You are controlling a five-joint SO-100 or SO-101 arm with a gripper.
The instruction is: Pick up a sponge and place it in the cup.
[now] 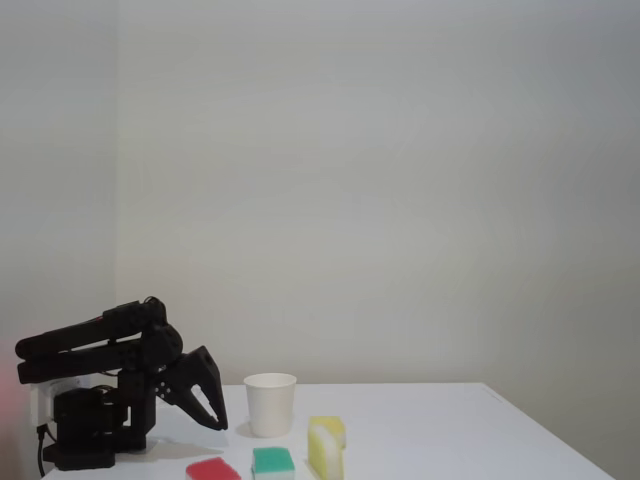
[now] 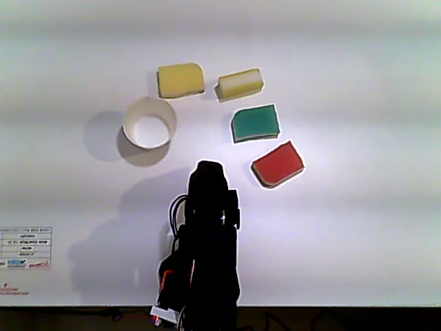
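Matt paper cup (image 2: pixel 147 124); porous sponge (image 2: pixel 180 80)

Four sponges lie on the table (image 2: pixel 358 83): two yellow sponges (image 2: pixel 180 80) (image 2: pixel 239 83) (alike, each with a whitish layer), one green sponge (image 2: pixel 255 123), one red sponge (image 2: pixel 277 164). One white cup (image 2: pixel 148 123). One black arm (image 2: pixel 207 248).

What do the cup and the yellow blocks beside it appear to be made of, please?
The cup looks like thin white paper: matte walls and a rolled rim. The two yellow blocks, one lying flat and one on its side, look like soft foam sponge, with a dull, slightly rounded surface; the second shows a whitish layer, possibly a scouring pad, though its texture is too small to tell.
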